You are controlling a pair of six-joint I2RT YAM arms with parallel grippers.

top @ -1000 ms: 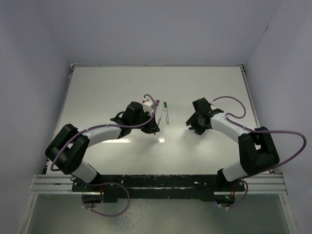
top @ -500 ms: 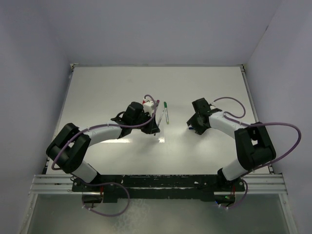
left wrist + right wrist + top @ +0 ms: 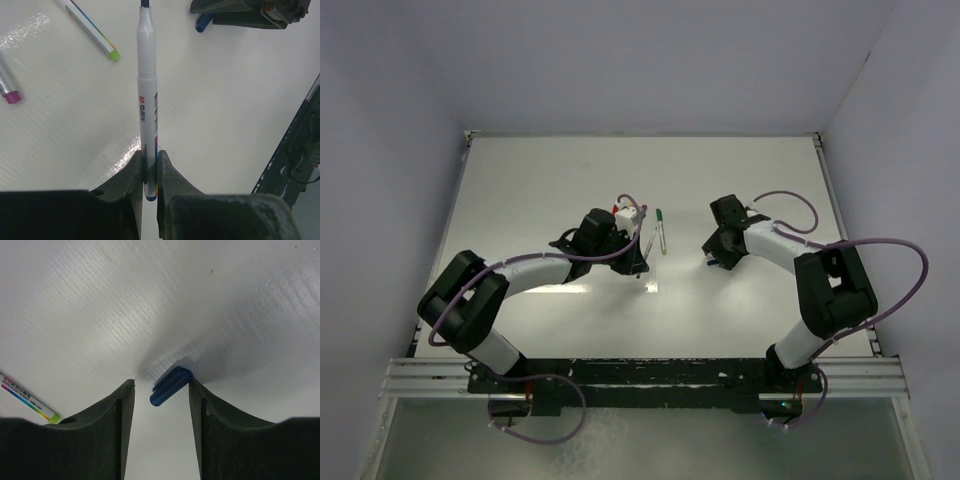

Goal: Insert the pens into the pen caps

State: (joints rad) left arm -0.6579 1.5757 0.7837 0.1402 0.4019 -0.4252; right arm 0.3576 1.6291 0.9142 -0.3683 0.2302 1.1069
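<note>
A matt white table (image 3: 520, 200) filled the floor of a pale-walled booth. Near its centre in the overhead view, the left gripper (image 3: 150, 162) was clamped on the tail end of the blue-tipped pen (image 3: 147, 90), a slim white plastic marker. In the wrist view its dark nib pointed towards twelve o'clock. At three o'clock from it the right gripper (image 3: 161, 386) stood with jaws partly apart. It straddled the blue cap (image 3: 171, 385), a small ribbed bullet-shaped plastic piece lying flat on the table, and no firm pinch showed. A green-tipped white pen (image 3: 661, 232) lay at one o'clock of the left gripper. A purple-tipped pen (image 3: 7, 85) lay at the left wrist view's nine o'clock edge. The cap looked light, hard and slick, likely to skid or twist. Pinching across its ribbed middle, with the open mouth left free, seemed best.
</note>
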